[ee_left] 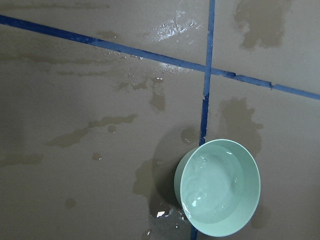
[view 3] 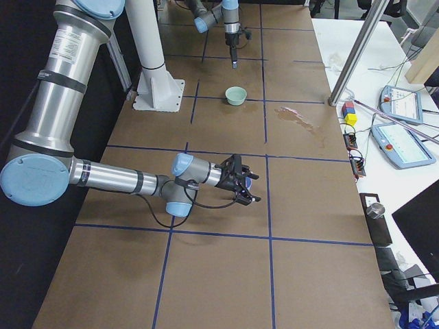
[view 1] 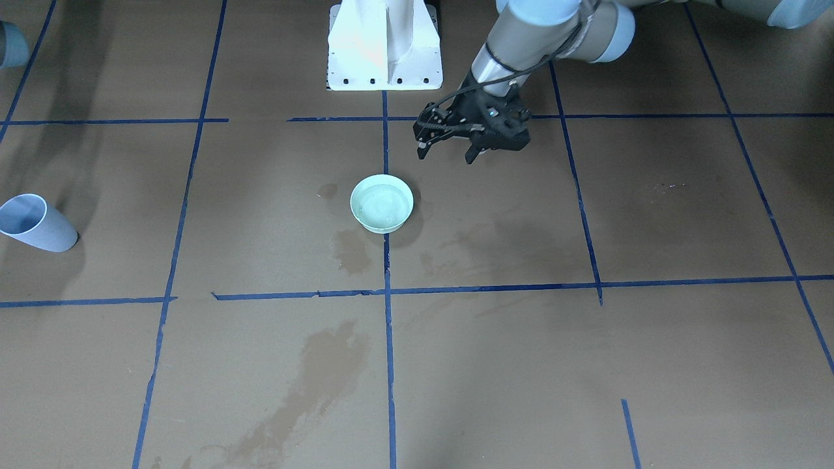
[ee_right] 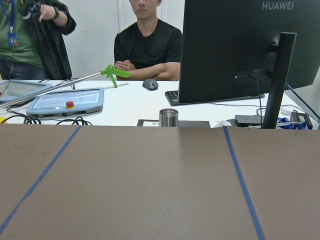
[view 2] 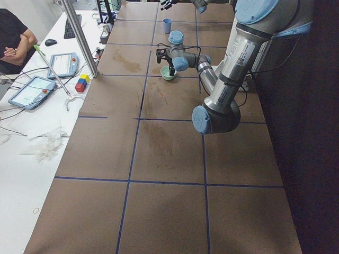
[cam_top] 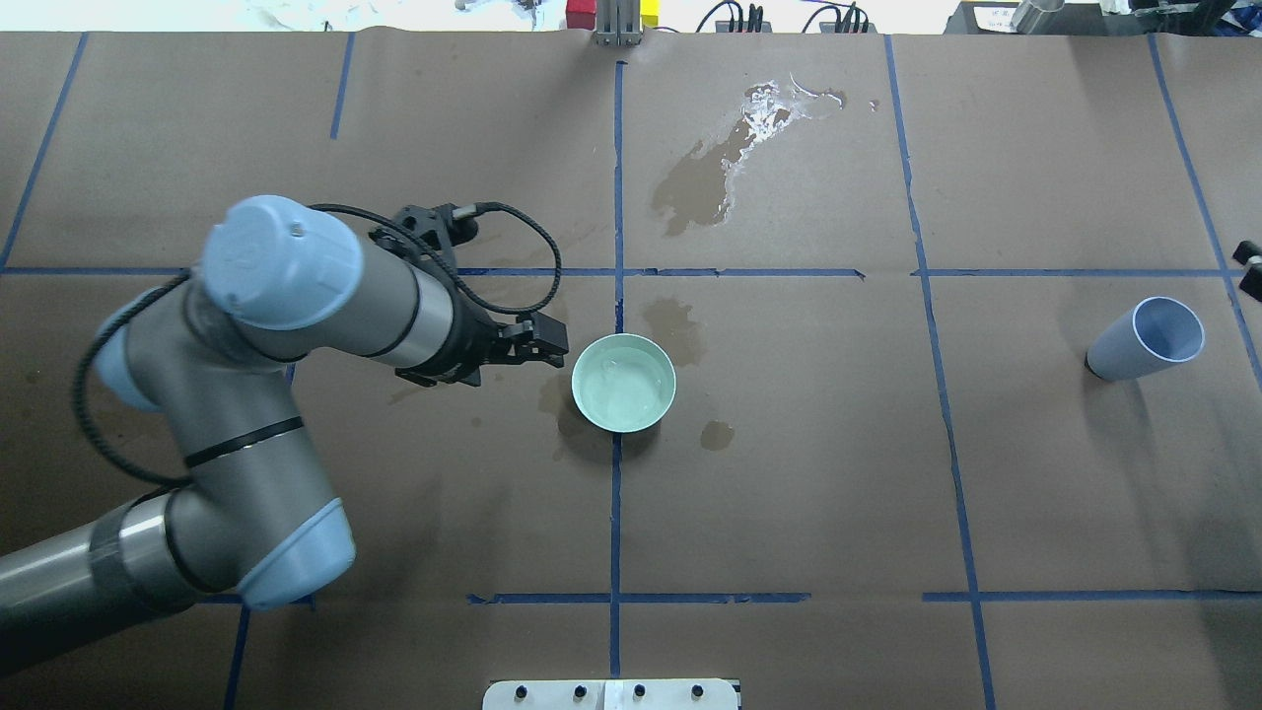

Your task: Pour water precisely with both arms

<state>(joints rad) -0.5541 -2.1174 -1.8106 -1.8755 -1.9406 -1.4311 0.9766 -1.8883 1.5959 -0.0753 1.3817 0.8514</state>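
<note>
A mint-green bowl (cam_top: 623,383) stands at the table's middle with a shallow pool of water (ee_left: 212,180) in it. My left gripper (view 1: 447,155) hangs open and empty well above the table, close beside the bowl on the robot's side, not touching it. A pale blue cup (cam_top: 1149,340) stands far off on my right side and looks empty. My right gripper (view 3: 245,184) is well above the table near that cup; only a black sliver of it shows at the overhead view's edge (cam_top: 1250,264). It is open.
Wet patches darken the brown paper around the bowl (cam_top: 673,325) and a larger spill lies toward the far edge (cam_top: 725,168). The white pedestal (view 1: 384,45) stands behind the bowl. Operators, tablets and a monitor (ee_right: 245,50) are beyond the far edge.
</note>
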